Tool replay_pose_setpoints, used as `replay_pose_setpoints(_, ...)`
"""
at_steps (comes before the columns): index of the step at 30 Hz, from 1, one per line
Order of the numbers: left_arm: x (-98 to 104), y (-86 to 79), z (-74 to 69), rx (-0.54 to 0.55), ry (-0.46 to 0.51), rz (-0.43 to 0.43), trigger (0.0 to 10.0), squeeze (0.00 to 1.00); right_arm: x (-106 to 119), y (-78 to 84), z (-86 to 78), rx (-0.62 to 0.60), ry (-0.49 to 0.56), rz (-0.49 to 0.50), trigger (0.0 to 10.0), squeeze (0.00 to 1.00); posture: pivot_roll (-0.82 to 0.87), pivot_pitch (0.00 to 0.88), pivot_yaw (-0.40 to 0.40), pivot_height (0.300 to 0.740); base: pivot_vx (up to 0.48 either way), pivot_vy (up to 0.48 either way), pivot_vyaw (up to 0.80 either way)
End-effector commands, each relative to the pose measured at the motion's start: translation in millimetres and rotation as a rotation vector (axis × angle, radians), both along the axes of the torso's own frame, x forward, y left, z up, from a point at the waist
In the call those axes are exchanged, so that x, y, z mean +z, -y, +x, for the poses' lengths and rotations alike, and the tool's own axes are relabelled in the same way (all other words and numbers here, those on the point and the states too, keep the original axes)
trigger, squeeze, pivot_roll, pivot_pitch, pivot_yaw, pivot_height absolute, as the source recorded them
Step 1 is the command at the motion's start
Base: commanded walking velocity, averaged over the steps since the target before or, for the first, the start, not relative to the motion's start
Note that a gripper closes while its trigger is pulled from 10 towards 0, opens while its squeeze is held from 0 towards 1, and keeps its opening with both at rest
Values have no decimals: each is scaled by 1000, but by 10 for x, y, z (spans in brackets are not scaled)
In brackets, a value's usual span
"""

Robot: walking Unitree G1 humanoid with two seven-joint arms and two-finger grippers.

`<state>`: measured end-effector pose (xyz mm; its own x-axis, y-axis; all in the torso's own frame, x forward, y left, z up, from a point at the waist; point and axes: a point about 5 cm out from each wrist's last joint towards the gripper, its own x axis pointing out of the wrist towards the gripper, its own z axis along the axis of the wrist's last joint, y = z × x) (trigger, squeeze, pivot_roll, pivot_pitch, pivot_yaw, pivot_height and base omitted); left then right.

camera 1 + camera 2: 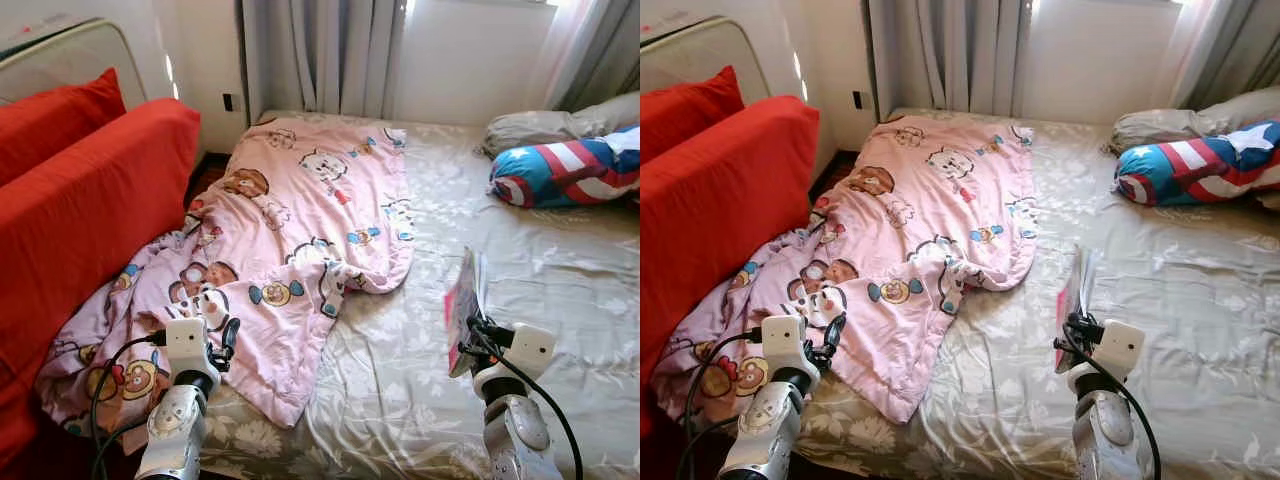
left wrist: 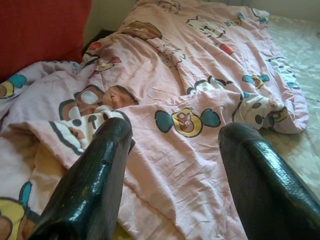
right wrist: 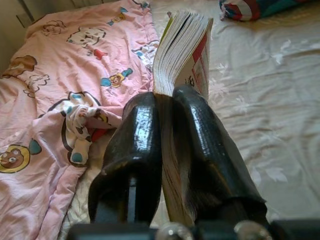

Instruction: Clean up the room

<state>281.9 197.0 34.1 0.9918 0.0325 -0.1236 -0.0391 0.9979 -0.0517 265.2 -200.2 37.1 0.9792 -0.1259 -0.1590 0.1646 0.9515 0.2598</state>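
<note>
- A bed (image 1: pixel 560 330) with a pale grey-green floral sheet, seen from the robot's head looking down its length toward curtains and a bright window.
- A pink cartoon-print blanket (image 1: pixel 300 230) lies rumpled across the robot's left half of the bed, its near end bunched beside a red cushion (image 1: pixel 80 210) along the left edge.
- At the far right corner, a blue, red and white shield-patterned pillow (image 1: pixel 570 170) rests against a grey pillow (image 1: pixel 540 125).
- The right claw (image 3: pixel 165 125) is clamped on a thick paperback book (image 3: pixel 182 47), fingers pinching its lower edge. The book stands upright above the bare sheet, right of the blanket.
- The left claw (image 2: pixel 175 150) is spread wide and grips nothing, hovering just over the near folds of the blanket.
- Risk: the grip is on one edge only, so the tall book could pivot or slip out if the arm swings quickly, and loose pages could fan open and crease.
- Risk: the open left fingers (image 2: pixel 100 165) sit so close to the fabric that a forward move could snag a fold and drag the blanket off the bed.
</note>
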Motion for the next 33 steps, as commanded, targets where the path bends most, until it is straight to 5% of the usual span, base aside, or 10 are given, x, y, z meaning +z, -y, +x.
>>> replay_pose_setpoints(1,-40,-24,-33,3,-15,4,10000,0,95,-12,51,2,56,-15,10000,0,-38,12,-31,740,0,-281,0)
replay_pose_setpoints(14,-37,-51,-38,6,-15,11,10000,0,69,-10,42,-8,37,-9,10000,0,-35,31,-31,740,0,-309,-475)
replay_pose_setpoints(33,-52,-58,-56,10,-21,14,10000,0,54,-48,35,5,35,-6,10000,0,-34,44,-28,740,0,-312,0)
